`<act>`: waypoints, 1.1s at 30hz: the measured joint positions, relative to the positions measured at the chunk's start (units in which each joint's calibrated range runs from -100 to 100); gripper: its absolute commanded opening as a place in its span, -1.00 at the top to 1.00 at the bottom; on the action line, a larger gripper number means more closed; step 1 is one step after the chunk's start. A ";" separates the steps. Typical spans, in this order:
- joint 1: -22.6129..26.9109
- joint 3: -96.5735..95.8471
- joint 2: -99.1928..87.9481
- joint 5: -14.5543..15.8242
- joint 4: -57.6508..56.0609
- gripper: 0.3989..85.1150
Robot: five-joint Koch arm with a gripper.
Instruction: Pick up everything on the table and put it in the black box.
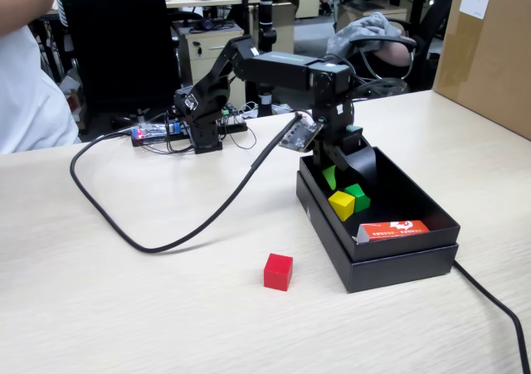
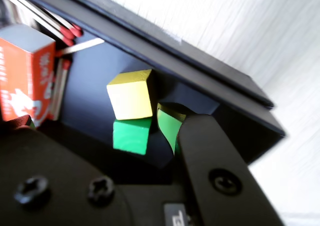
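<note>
Gripper (image 1: 342,165) is down inside the black box (image 1: 415,200), at its far-left corner in the fixed view. Jaws look parted; a green-faced pad (image 2: 169,128) shows on one finger in the wrist view, with nothing seen between the jaws. Judged empty, having no hold on either cube.

Yellow cube (image 2: 130,94) lies on the box floor just in front of the gripper, tipped against the green cube (image 2: 132,136) and touching it; both are close to the left box wall in the fixed view. These two look delivered.

Red cube (image 1: 278,271) sits alone on the table (image 1: 124,308), outside the box, near its front-left corner in the fixed view. That is the piece left.

Step in hand, as I judge it: lift clear of the box, then go for the red cube. Rise straight up first, so the fingers miss the stepped rim and do not nudge the two cubes. Approach the red cube from above, jaws wide and square to its faces.

Around: an orange-red matchbox (image 1: 394,229) lies inside the box by the front wall, with loose matches (image 2: 65,33) beside it in the wrist view. A black cable (image 1: 166,241) loops across the table left of the red cube, apart from it. Brown carton (image 1: 489,51) stands far right, out of the way.
</note>
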 measured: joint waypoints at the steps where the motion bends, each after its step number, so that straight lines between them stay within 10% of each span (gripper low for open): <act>1: -0.49 -0.37 -2.46 0.00 -0.15 -0.15; 15: -6.98 -12.23 -25.89 3.81 -0.08 -0.11; 33: -9.28 -32.86 -39.09 -0.44 0.15 -0.14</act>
